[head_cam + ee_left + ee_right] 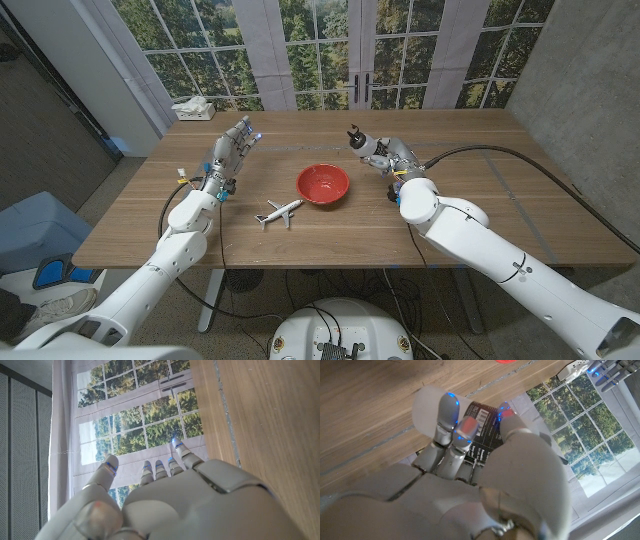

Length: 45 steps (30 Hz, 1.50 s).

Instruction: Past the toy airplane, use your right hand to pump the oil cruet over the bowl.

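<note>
gripping the cruet, right of the bowl

your right hand (383,156) has its fingers (449,419) wrapped around the oil cruet (362,143), and its dark label (481,435) shows between them in the right wrist view. you're holding it tilted, dark pump top toward the red bowl (323,184), just to the bowl's right and a little farther back, not over it. the toy airplane (279,211) sits on the table (480,205) just in front of the bowl, on its left. your left hand (231,148) is at the table's left side, fingers out straight and apart, holding nothing. a white box (194,109) sits at the far left corner.
</note>
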Available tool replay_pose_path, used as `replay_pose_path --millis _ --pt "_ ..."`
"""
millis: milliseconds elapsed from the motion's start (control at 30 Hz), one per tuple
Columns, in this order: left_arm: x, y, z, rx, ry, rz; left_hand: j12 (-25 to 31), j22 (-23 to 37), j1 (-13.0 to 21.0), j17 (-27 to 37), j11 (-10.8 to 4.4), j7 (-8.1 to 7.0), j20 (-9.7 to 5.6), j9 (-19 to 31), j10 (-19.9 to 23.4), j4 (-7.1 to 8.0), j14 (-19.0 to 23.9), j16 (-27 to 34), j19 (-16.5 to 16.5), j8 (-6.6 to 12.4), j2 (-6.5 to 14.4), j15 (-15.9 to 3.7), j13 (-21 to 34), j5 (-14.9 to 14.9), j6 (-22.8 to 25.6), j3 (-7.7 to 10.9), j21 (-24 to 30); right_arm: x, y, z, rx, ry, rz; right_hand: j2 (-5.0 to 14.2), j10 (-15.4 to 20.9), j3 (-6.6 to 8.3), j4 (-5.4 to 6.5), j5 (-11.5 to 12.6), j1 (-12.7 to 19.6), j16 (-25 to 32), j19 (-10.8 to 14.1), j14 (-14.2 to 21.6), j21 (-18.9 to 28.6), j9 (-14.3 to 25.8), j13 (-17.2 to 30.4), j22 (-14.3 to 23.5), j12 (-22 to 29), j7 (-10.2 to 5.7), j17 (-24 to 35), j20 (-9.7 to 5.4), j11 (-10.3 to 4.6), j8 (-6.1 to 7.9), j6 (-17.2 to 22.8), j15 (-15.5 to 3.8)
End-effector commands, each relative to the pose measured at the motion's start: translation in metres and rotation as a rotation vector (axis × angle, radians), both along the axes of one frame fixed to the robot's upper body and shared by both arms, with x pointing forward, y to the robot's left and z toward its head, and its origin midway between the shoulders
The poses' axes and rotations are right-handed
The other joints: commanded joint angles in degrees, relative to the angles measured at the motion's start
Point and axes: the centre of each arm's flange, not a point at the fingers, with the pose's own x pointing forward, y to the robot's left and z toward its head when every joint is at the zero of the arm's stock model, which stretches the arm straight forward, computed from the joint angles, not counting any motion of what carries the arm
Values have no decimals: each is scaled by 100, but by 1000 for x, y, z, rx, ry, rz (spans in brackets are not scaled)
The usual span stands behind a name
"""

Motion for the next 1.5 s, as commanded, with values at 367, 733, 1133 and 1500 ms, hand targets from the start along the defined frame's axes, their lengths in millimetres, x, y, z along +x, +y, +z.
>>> replay_pose_path --millis 367,733,1133,1500 --pt "1 1 0 -2 -6 -3 53 17 -67 6 -34 -24 -155 9 -29 -27 -19 -21 71 17 277 -369 23 24 6 18 -39 -5 34 10 -247 -44 -146 606 1000 331 242 39 377 63 -51 -61 1 23 1863 -12 -1 -35 5 -460 1 -24 59 -12" --pt "0 -1 -1 -5 -6 -1 53 18 -68 7 -33 -20 -153 9 -29 -30 -16 -19 78 16 281 -374 23 23 3 17 -59 -6 45 12 -315 -50 -248 602 1036 340 250 35 365 80 -61 -79 0 26 1889 -30 -16 -66 3 -461 -18 -48 39 -12" --pt "-1 -2 -2 -7 -9 -3 55 18 -77 9 -31 -21 -154 9 -26 -28 -12 -17 86 17 278 -373 23 22 6 14 -81 -7 50 13 -428 -111 -326 613 1071 359 260 33 352 98 -78 -100 -5 30 1907 -52 -51 -63 -1 -462 -29 -52 85 -12" --pt "-5 -3 -4 -7 -8 -1 55 19 -84 10 -33 -28 -151 9 -22 -28 -14 -18 93 16 275 -372 22 22 2 13 -102 -8 56 14 -528 -136 -378 621 1107 378 258 34 349 111 -91 -112 -7 34 1925 -64 -69 -83 -3 -464 -44 -55 123 -13"
